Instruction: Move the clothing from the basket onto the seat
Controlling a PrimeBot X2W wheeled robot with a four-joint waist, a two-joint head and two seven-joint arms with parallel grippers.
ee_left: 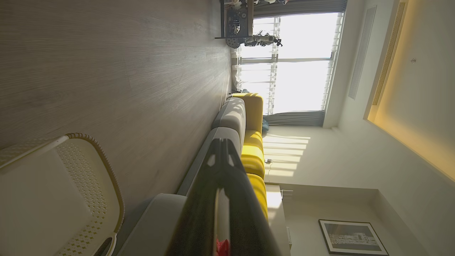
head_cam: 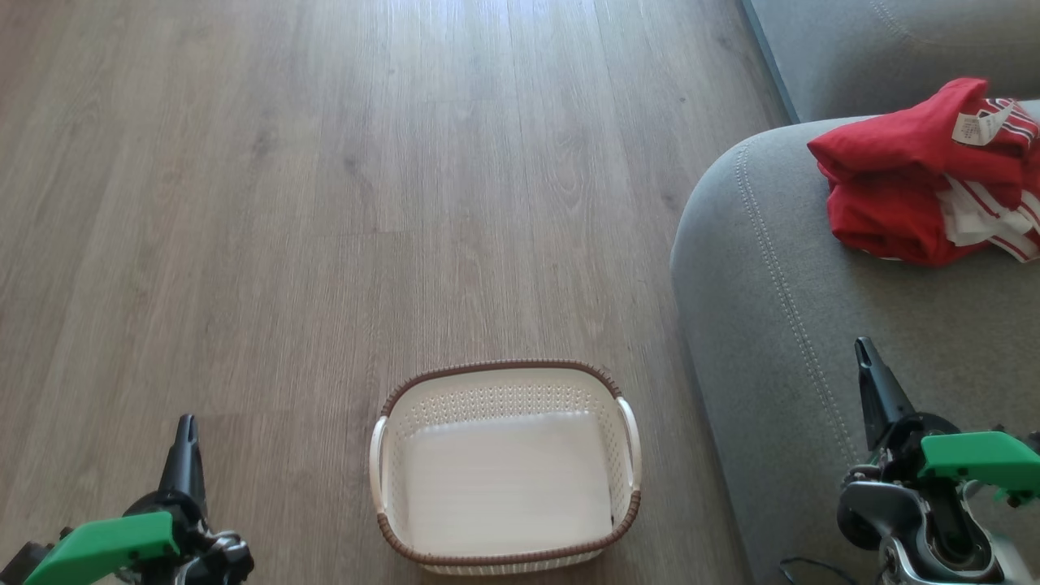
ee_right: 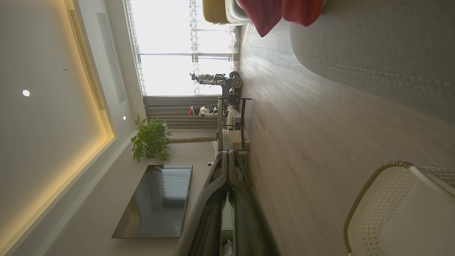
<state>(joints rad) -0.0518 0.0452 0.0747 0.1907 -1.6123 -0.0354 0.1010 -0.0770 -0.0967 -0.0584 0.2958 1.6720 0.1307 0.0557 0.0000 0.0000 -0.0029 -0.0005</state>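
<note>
Red clothing [head_cam: 910, 183] lies in a crumpled heap on the grey seat [head_cam: 772, 325], toward its rounded corner, with the striped white trim and a small label turned up. The basket [head_cam: 497, 366] stands on the wood floor [head_cam: 284, 203] just beside the seat (its bare cream bottom showing). The left hand [head_cam: 186, 431] hangs low, left of the basket, its fingers pressed together and holding nothing. The right hand [head_cam: 864, 353] is over the seat's near part, well apart from the clothing, its fingers likewise closed tip to tip and gripping nothing.
</note>
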